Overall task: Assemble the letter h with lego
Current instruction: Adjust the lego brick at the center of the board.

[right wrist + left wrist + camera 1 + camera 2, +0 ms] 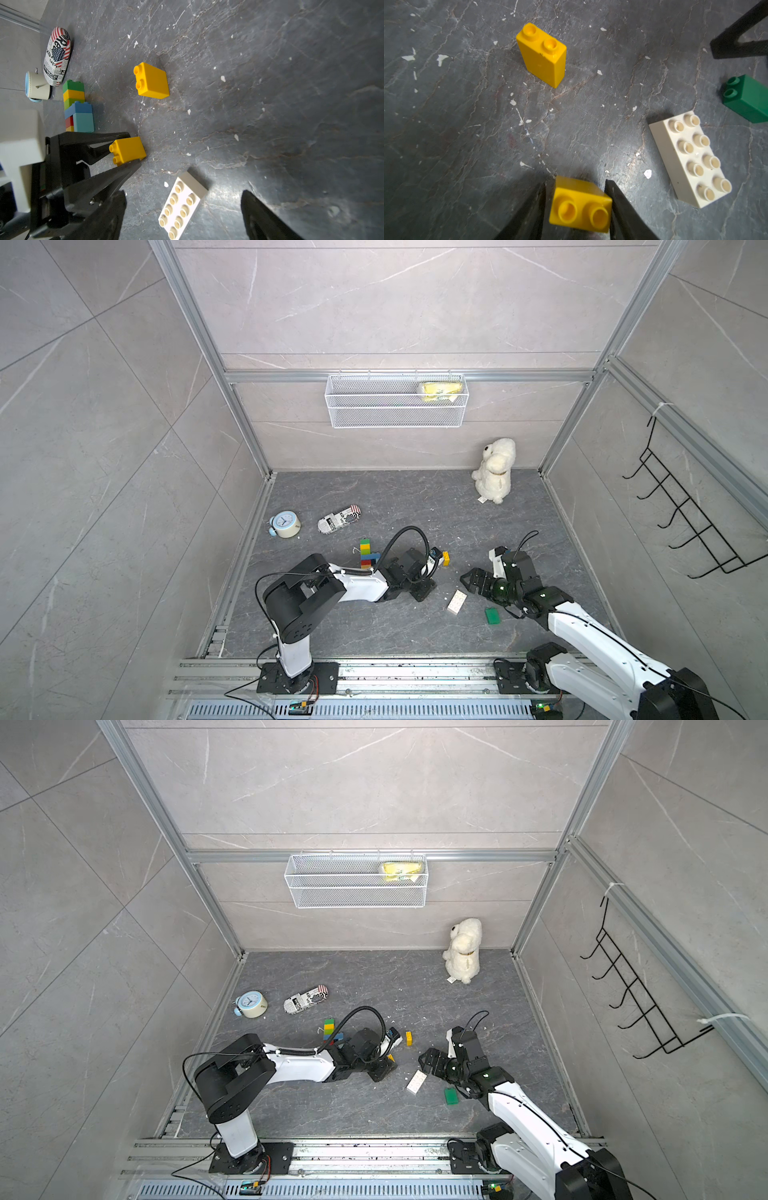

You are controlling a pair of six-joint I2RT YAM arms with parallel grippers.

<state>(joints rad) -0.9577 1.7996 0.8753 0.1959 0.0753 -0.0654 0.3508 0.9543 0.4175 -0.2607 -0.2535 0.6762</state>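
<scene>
Lego's yellow brick (579, 203) sits between the left fingers (529, 218), grip unclear, while the right fingers (259, 218) spread wide and empty near the white brick (182, 205), probably to fetch it.

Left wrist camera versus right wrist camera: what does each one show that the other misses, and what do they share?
Only the left wrist view shows the green brick. Only the right wrist view shows the stack of coloured bricks, the alarm clock and the printed case. Both show the free yellow brick, the second yellow brick sitting between the fingers of the left gripper, and the white brick.
</scene>
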